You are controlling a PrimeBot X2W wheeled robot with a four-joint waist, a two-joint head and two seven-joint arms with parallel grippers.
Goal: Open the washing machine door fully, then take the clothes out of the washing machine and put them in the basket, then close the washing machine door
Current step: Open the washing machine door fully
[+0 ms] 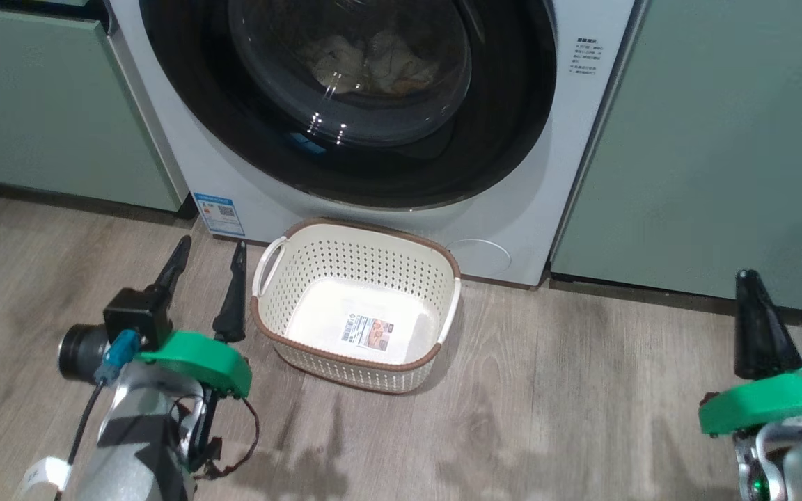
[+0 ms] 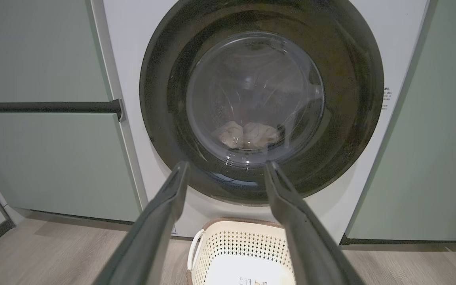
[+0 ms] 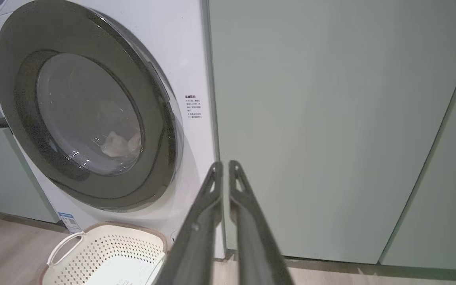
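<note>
Two empty arms before the shut washing machine door (image 2: 261,107): left gripper (image 1: 211,243) spread, right gripper (image 3: 225,164) pressed together.

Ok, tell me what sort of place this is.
Probably a home laundry corner: a white front-loading washing machine sits between pale green cabinets, with a perforated basket on the wood-look floor.

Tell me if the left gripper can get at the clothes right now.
Probably not: the door covers the clothes, which lie behind its glass, so the left gripper has no way in.
</note>
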